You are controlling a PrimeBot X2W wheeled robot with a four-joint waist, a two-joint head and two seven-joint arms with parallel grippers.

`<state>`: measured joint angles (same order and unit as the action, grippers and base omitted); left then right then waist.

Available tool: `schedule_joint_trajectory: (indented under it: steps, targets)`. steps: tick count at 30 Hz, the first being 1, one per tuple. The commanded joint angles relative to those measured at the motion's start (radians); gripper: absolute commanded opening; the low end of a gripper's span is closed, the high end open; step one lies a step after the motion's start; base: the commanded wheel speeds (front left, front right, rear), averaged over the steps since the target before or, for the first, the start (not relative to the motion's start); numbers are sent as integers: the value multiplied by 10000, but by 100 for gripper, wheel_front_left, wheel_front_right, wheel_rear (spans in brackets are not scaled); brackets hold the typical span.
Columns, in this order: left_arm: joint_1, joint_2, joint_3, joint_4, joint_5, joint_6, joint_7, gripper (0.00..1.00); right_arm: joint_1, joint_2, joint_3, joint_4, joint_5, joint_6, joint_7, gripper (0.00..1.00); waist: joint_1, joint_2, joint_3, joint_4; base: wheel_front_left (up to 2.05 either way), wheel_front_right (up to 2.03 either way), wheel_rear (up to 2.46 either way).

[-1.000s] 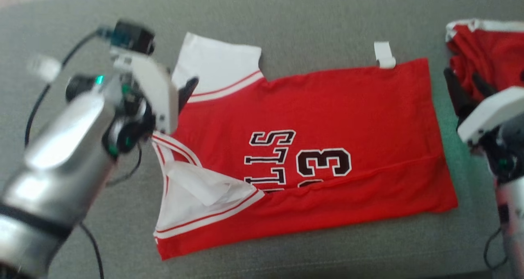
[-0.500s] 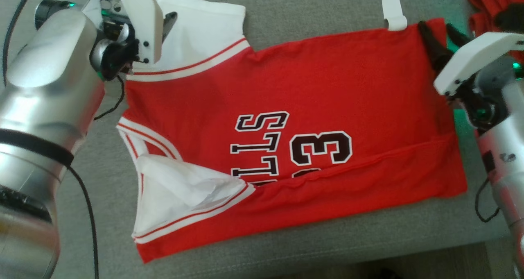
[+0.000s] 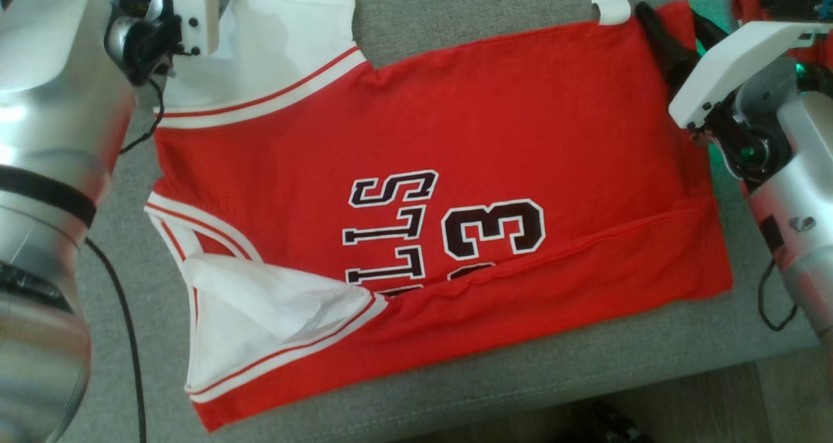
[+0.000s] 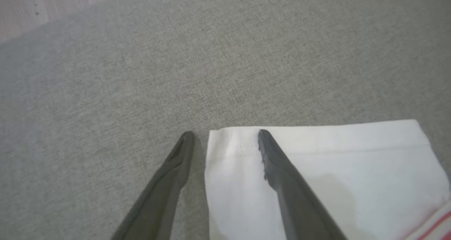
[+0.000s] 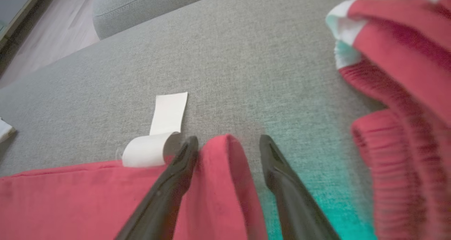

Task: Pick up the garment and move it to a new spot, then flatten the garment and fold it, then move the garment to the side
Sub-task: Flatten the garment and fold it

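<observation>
The jersey (image 3: 455,137) lies spread on a grey cushion (image 3: 488,26), red with white trim, its black-and-white lettering (image 3: 390,228) facing up. The neck end points to the robot's left and the hem to its right. The long edge nearest the robot is folded up over the body, so the lower part of the lettering is covered, and white lining shows at the near left corner.

The left gripper (image 4: 225,134) is at the far left corner, over the white panel (image 4: 317,169). Its fingers stand wide apart and straddle the panel's edge: one tip is on bare cushion, the other on the white cloth, and nothing is clamped between them.

The right gripper (image 5: 229,138) is at the far right corner of the hem, just beside a curled white label (image 5: 165,127). A raised ridge of red cloth sits between its fingers. It touches one finger and a gap remains to the other, so the jaws are spread and not closed on the fabric (green light tints the cushion beside them).

A heap of red cloth (image 5: 405,56) with white edging lies farther to the right, apart from the jersey.
</observation>
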<state>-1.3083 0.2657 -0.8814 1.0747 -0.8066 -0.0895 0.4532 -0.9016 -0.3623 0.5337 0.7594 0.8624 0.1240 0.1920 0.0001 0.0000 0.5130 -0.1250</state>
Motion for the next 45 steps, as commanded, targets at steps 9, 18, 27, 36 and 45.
schedule_joint_trajectory:
  steps: [9,18,27,36,45]
  targets:
    - [-657,216,-10,437,167,-28,-552,0,30,-315,1079,231,941,67,-1040,0,-1,0,-309,114,0,0,0]
    - [-561,210,-48,787,156,-105,-1135,0,-99,-366,1163,1221,1231,67,-2509,0,-1,0,-830,386,0,0,0]
    - [-32,12,-98,775,-173,-340,-1451,0,265,-394,1801,1421,1588,67,-3164,0,-1,0,-1759,706,0,0,0]
    - [1118,535,-787,-810,-867,-408,-842,0,1259,-1050,2386,1477,2045,67,-3284,0,-1,0,-3084,1111,0,0,0]
    - [2266,2044,-1692,-3483,-1945,-411,397,0,2124,-1484,2942,1538,2355,67,-3416,0,-1,0,-4048,1543,0,0,0]
